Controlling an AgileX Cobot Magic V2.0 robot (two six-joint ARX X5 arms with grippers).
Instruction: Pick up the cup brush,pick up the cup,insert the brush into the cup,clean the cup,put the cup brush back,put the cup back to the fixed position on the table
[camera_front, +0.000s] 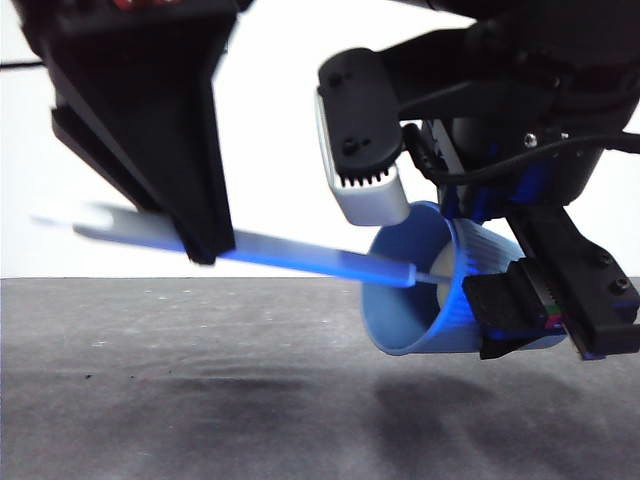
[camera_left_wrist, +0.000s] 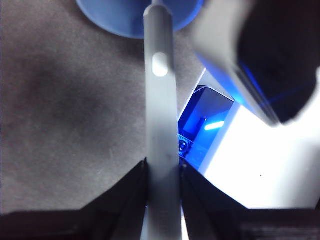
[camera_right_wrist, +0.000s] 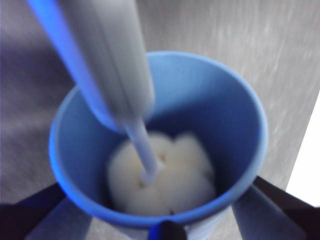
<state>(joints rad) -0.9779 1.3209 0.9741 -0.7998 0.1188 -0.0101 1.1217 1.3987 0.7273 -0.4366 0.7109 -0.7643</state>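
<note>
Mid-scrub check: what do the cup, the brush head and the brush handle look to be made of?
The cup: probably plastic, smooth and evenly blue inside, thin rim, ribbed outer wall in the front view. The brush head: looks like soft foam sponge, cream, lumpy and matt, though blurred. The brush handle: seemingly grey plastic, smooth with a slight sheen; metal cannot be excluded.

White backdrop (camera_front: 270, 150) behind.

Cup brush (camera_front: 300, 255): almost level, grey handle ran from the left into the cup mouth
Cup (camera_front: 440, 290): blue, lay tilted on its side in the air above the table (camera_front: 200, 400), mouth faced left
Left gripper (camera_front: 205, 245): dark, came from the top left, closed on the handle
Right gripper (camera_front: 480, 280): came from the top right, its jaws clamped the cup wall
</note>
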